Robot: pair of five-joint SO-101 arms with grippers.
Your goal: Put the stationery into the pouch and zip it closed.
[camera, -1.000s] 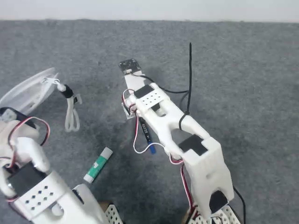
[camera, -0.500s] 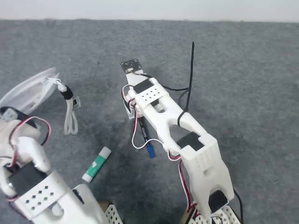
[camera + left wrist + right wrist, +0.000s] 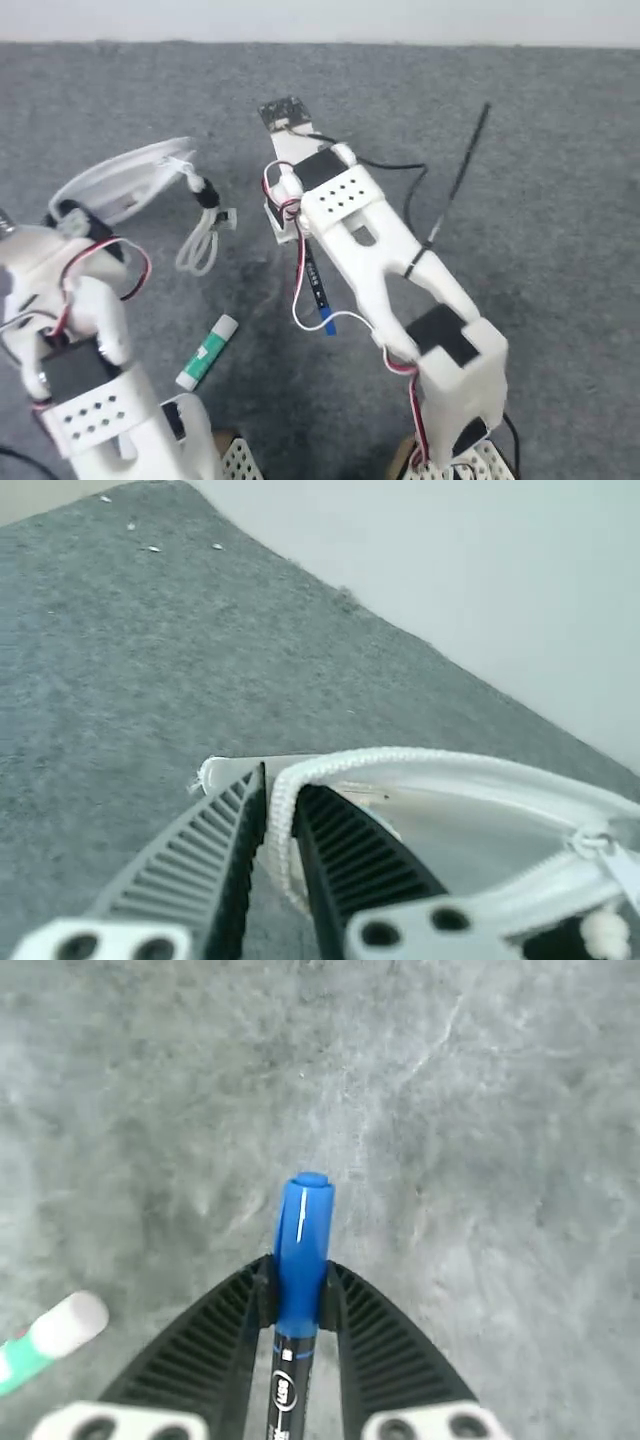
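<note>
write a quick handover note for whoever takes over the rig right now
The left gripper is shut on the rim of the pouch; the zip is open.
The right gripper is shut on the pen, mid-table and apart from the pouch.
The glue stick lies on the table between the arms.
Done: pouch and pen grasped.
Left: pen into pouch, then glue stick, then zip it closed.

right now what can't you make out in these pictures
Pouch inside: left wrist view, too blurred to tell if it holds anything.
Pen: high view, its gripped end is hidden under the right arm.
Glue stick: right wrist view, cut off by the picture's edge.
</note>
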